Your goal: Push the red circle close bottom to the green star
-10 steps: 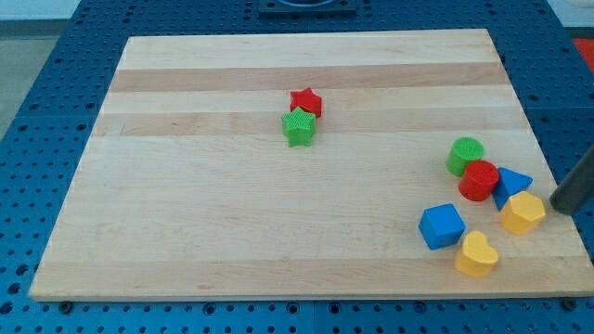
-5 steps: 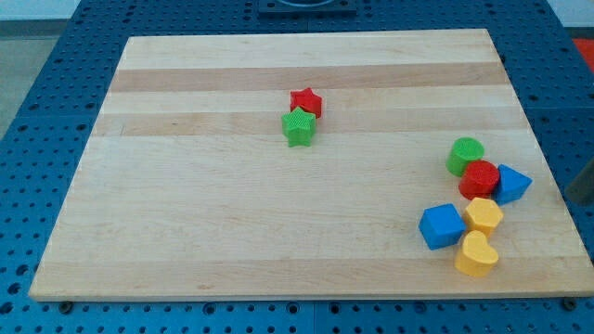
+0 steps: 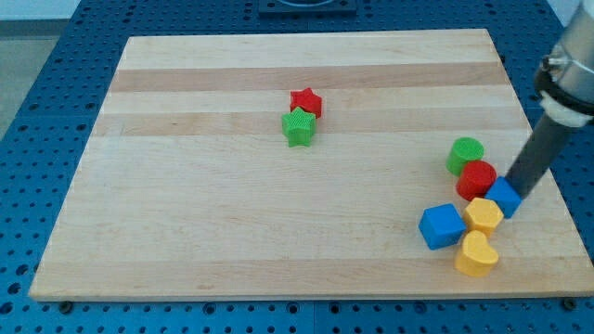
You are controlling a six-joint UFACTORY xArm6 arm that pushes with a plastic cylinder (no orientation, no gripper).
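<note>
Tip (image 3: 516, 192) against half-hidden (blue) block (image 3: 504, 199)

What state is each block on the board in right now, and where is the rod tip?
red circle: far from the star, touching the green circle.
green star: touching the red star.
green circle: above the red circle.
blue block: against my tip.
yellow hexagon: between the blue cube and the blue block.
yellow heart: lowest in the cluster.

Block count on the wooden board (image 3: 186, 186): 8 total.
- stars: 2, red star (image 3: 306, 100), green star (image 3: 298, 127)
- circles: 2, green circle (image 3: 465, 154), red circle (image 3: 477, 179)
- blue: 2, blue cube (image 3: 440, 226), blue block (image 3: 504, 198)
- yellow: 2, yellow hexagon (image 3: 484, 214), yellow heart (image 3: 476, 254)
</note>
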